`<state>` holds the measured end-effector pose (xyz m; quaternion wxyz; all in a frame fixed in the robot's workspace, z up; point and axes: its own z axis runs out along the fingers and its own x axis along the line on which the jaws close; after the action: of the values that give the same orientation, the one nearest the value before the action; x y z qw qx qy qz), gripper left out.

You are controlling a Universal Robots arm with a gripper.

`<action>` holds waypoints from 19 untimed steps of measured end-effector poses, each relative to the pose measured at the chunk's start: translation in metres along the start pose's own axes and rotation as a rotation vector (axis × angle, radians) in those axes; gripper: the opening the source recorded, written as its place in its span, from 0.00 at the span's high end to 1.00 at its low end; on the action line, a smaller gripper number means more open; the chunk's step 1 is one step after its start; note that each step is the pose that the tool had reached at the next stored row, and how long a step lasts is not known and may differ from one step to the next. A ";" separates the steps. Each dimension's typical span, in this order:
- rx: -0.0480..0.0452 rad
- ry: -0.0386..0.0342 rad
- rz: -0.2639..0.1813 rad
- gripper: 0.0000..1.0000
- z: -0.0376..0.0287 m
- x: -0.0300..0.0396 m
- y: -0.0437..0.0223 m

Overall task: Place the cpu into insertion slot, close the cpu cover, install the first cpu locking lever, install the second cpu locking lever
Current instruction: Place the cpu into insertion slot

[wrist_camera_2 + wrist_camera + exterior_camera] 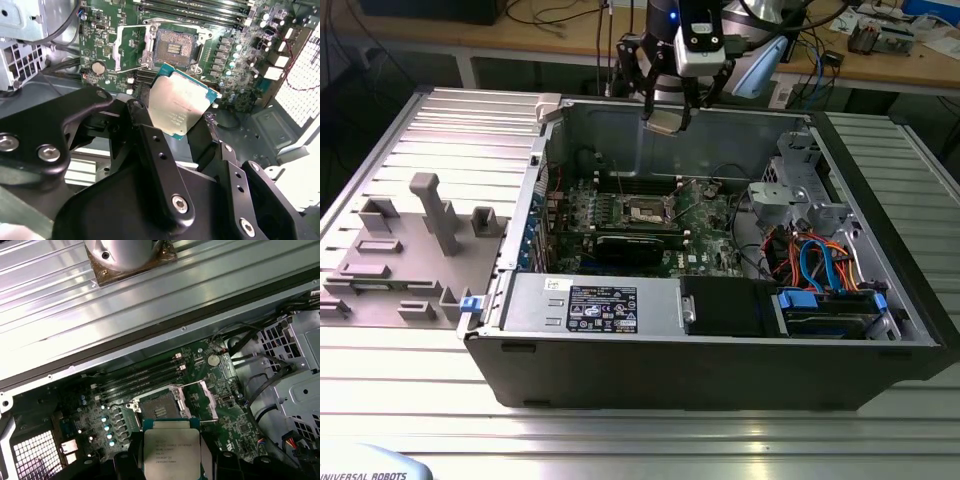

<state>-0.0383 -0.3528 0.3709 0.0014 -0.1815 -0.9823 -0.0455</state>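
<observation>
a: exterior view first. what's the gripper [666, 118] doing?
b: it's clamped on the cpu [666, 123], above the open computer case [720, 350]. the insertion slot [648, 211] sits on the green board [710, 215] well below the gripper, its dark centre bare.
a: second wrist view?
b: black fingers [147, 140] pinch the cpu [179, 105] by two opposite edges, silver top toward the camera. the insertion slot [175, 49] lies just beyond the chip, apart from it. the cpu cover [131, 50] is flipped open beside it.
a: first wrist view?
b: same grip. the cpu [171, 452] sits between the fingers, the insertion slot [157, 409] past its far edge, and the cpu cover [205, 400] open alongside.
</observation>
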 end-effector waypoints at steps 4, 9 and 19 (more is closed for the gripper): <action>-0.0013 -0.0058 0.065 0.46 0.0005 0.0000 0.0000; -0.0017 -0.0074 0.083 0.46 0.0006 0.0000 0.0000; -0.0017 -0.0074 0.083 0.46 0.0006 0.0000 -0.0001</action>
<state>-0.0383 -0.3528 0.3703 -0.0005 -0.2222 -0.9739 -0.0456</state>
